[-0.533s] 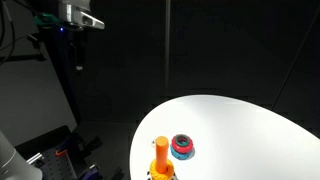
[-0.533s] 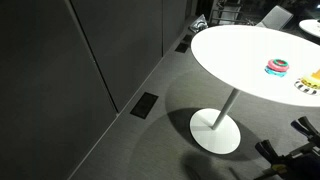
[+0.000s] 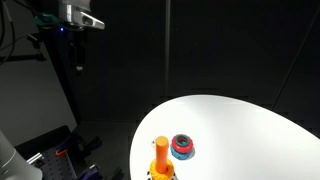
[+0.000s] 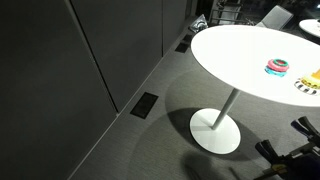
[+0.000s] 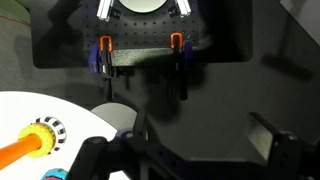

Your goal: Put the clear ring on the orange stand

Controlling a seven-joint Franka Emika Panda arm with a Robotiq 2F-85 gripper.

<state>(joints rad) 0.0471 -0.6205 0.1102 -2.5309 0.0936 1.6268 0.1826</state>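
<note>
Task looks not begun, going by layout: the small upright orange plastic stand (image 3: 160,150), peg w/ rounded top, has a yellow ring & a black-and-white ring threaded at its bottom. As for the clear ring, can't spot it anywhere, too small/transparent to tell; may be w/ the squat red-over-blue ring stack (image 3: 182,147), which sits just right of the stand & slightly farther back, both near the near-left edge of the round white surface (image 3: 240,125). No real containers; only holders are the stand (holding yellow & black-and-white rings) & the ring stack (red atop blue). The gripper (image 5: 190,155) shows only as dark shapes low in wrist view vs dark floor, but jaws are apart; nothing seen held. It's off the surface, well apart from the stand (image 5: 20,150) at that view's left edge. Left to do, I'd judge: find ring, grasp, lift, lower over peg
</note>
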